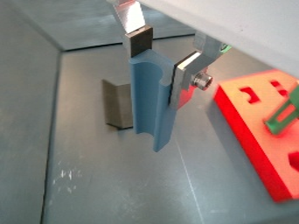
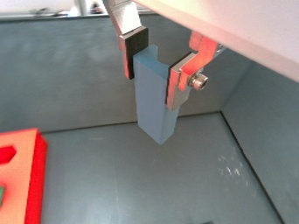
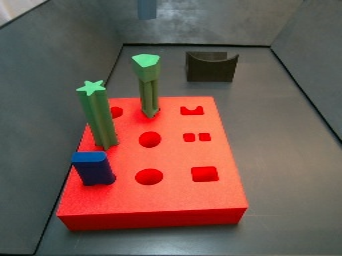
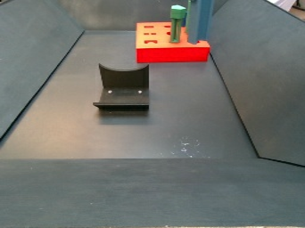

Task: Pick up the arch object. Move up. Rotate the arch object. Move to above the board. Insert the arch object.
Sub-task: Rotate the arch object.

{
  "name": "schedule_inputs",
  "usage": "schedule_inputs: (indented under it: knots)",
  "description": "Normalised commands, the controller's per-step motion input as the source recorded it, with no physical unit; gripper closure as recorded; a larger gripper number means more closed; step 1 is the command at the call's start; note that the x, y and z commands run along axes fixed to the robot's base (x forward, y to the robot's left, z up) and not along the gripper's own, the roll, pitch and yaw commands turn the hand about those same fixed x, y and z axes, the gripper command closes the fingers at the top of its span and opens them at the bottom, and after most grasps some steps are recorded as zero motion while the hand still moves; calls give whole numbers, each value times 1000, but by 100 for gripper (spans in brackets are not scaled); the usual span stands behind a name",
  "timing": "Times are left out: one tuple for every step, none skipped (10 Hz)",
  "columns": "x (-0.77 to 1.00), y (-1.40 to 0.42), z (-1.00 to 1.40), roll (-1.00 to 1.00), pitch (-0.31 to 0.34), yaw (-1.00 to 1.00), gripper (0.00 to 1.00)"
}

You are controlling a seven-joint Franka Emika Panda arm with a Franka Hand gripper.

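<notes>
My gripper [image 1: 162,59] [image 2: 158,66] is shut on the upper end of the arch object [image 1: 152,105] [image 2: 156,109], a tall slate-blue peg with a groove along one face. The peg hangs upright from the jaws, its lower end clear of the dark floor. In both wrist views the red board [image 1: 251,122] [image 2: 24,175] lies off to one side of the peg, not under it. In a side view the board [image 3: 174,190] shows round, square, arch and twin small square holes. The arch object [image 4: 202,18] reaches in from the upper edge, near the board [image 4: 167,53]; the gripper is out of both side views.
Two tall green pegs [image 3: 94,115] [image 3: 147,85] and a short bright-blue block [image 3: 92,167] stand in the board. The fixture [image 4: 121,89] [image 1: 117,105] [image 3: 211,66] stands on the floor well below the held peg and off to one side. Grey walls enclose the floor.
</notes>
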Motion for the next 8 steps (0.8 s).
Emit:
schedule_inputs:
  knots:
    - [-1,9,-1,-45,-25,-1000,100]
    - [-1,9,-1,-53,-29,-1000,100]
    - [-1,9,-1,-63,-35,-1000,100]
    - [-1,9,-2,-74,-41,-1000,100]
    - [-1,9,-2,-85,-47,-1000,100]
    - [-1,10,-2,-104,-58,-905,100]
    - [-1,10,-2,-104,-58,-680,100]
    - [-1,10,-2,-103,-58,-411,100]
